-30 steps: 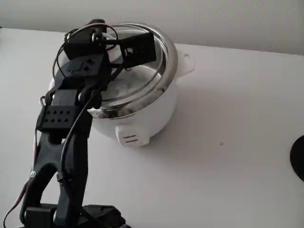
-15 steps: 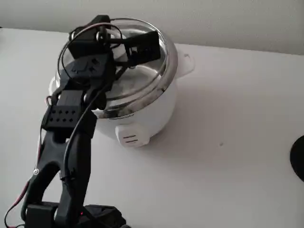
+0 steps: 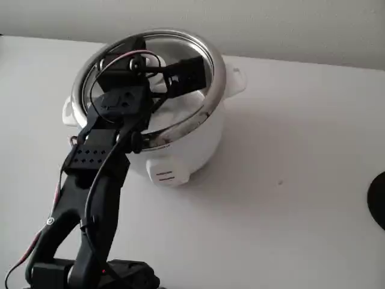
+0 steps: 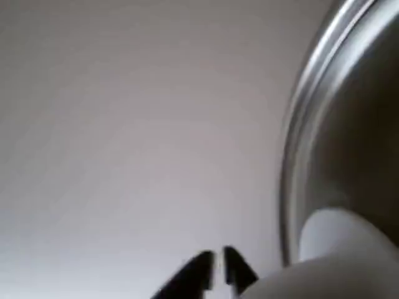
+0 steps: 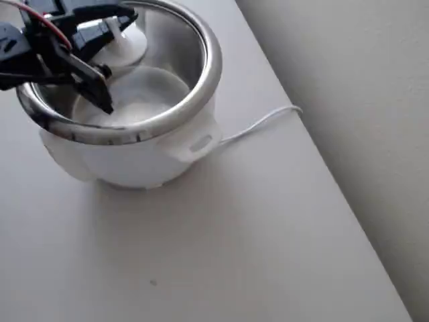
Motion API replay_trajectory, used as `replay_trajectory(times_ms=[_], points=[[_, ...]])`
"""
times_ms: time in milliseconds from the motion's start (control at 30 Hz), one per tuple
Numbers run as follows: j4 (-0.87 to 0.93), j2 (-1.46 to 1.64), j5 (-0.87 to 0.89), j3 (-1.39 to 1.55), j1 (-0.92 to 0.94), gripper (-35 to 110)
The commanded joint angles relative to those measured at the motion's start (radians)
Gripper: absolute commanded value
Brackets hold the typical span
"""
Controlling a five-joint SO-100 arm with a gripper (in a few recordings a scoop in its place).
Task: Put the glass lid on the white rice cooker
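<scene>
The white rice cooker [image 3: 180, 150] stands at the back of the table, with its wide steel rim [image 5: 208, 67] plain in the overhead view. The glass lid [image 3: 187, 101] lies almost level on that rim. Its white knob [image 5: 126, 44] sits between the black fingers of my gripper [image 5: 119, 60], which reaches in over the pot from the left and is shut on the knob. In the fixed view the gripper [image 3: 162, 77] is over the lid's centre. The blurred wrist view has two dark fingertips [image 4: 201, 275] at the bottom, the white knob [image 4: 336, 249] beside them and the steel rim [image 4: 299, 143] at the right.
A white cord [image 5: 261, 124] runs from the cooker toward the wall behind the table. A dark round thing [image 3: 379, 198] pokes in at the right edge. My arm's base [image 3: 90, 271] stands at the front left. Bare white tabletop lies right of the cooker.
The lid was held tilted above the pot; it has come down and levelled onto the cooker's rim. My arm lowered and leaned forward with it.
</scene>
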Motion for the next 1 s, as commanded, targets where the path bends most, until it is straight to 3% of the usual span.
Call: replay_trajectory(times_ms=[0, 300, 700, 967], points=[[0.003, 0.046, -0.018, 0.074, 0.025, 13], [0.176, 0.196, -0.064, 0.206, 0.026, 18], [0.538, 0.546, -0.155, 0.213, -0.005, 18], [0.759, 0.762, -0.232, 0.213, 0.037, 2]])
